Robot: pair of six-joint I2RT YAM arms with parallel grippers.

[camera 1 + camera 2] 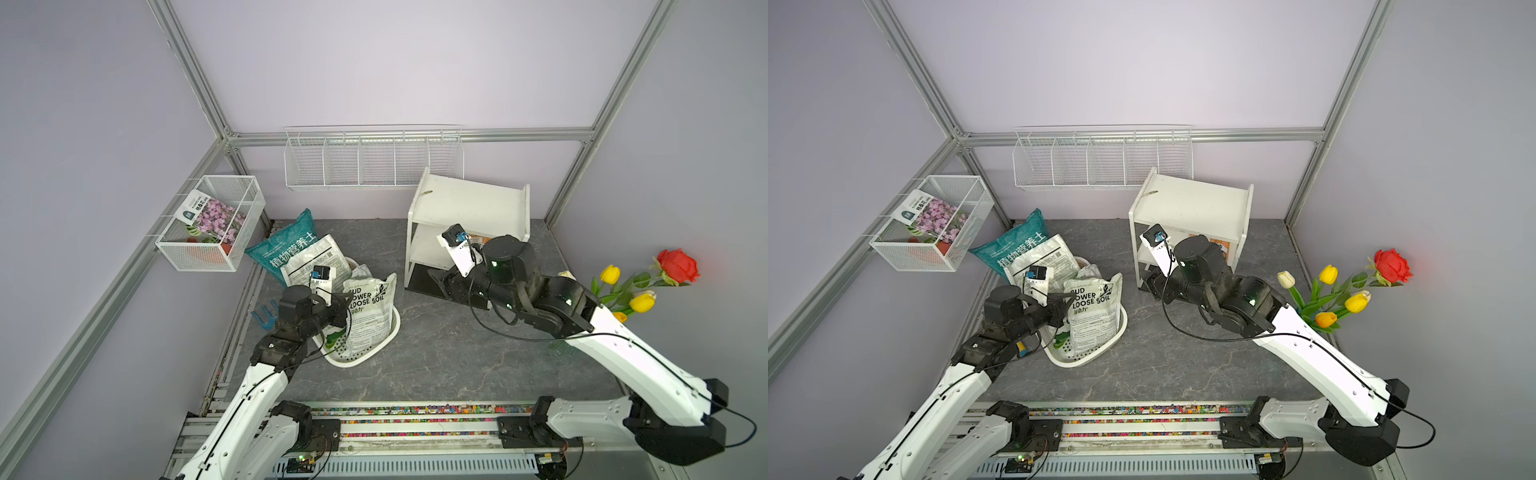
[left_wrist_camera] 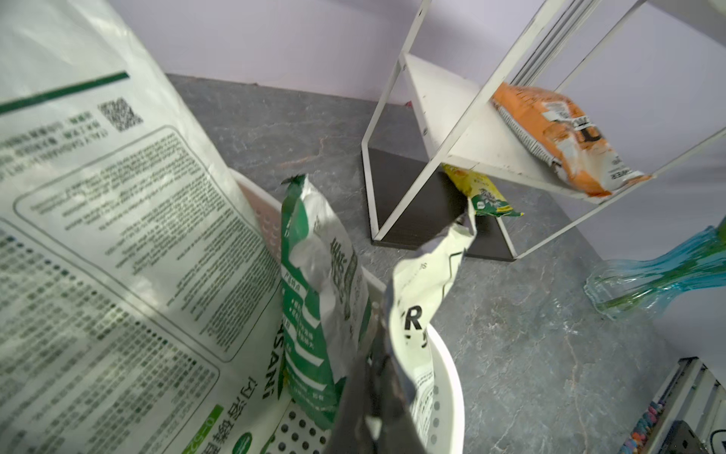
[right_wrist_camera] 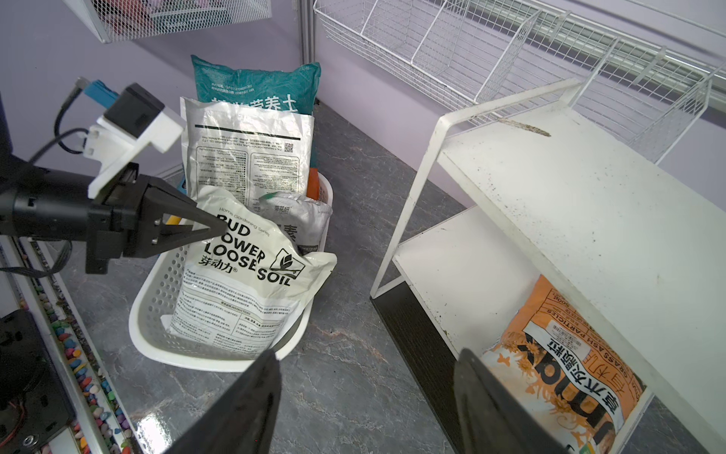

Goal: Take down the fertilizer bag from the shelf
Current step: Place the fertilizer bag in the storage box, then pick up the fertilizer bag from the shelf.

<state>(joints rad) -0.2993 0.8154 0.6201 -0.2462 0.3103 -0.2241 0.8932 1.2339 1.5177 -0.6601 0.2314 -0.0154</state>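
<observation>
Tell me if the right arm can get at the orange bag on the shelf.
Probably yes. The right tool stands open before the shelf, the orange bag lies on its middle board just ahead, and nothing sits between.

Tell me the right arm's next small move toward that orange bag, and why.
Probably shift the open right claw across so it straddles the orange plastic fertilizer bag lying on the middle board of the small white shelf; the bag sits beside one finger, ungripped.
</observation>
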